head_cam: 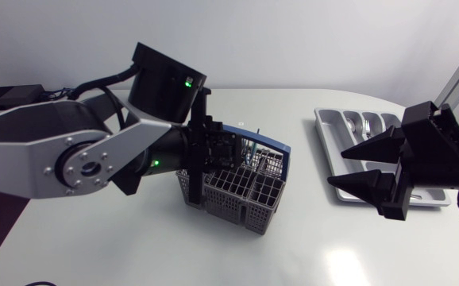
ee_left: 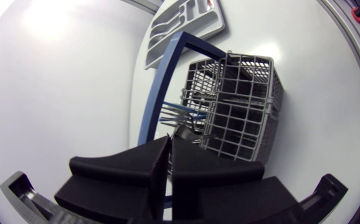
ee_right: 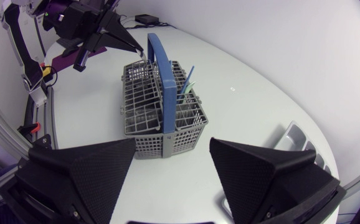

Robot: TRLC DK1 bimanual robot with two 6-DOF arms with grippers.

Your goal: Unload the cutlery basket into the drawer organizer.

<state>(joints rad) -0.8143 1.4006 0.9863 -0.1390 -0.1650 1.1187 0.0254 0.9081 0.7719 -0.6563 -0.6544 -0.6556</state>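
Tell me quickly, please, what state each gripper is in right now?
Left gripper: closed, tips at the cutlery basket; whether it grips anything cannot be told.
Right gripper: open, holding nothing.

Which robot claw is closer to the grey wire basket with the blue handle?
Left. The left gripper is at the rim of the grey wire cutlery basket; the right gripper hangs apart from it, beside the grey drawer organizer.

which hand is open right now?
The right hand: its fingers stand wide apart, facing the cutlery basket. The left hand, by it, has its fingers closed together.
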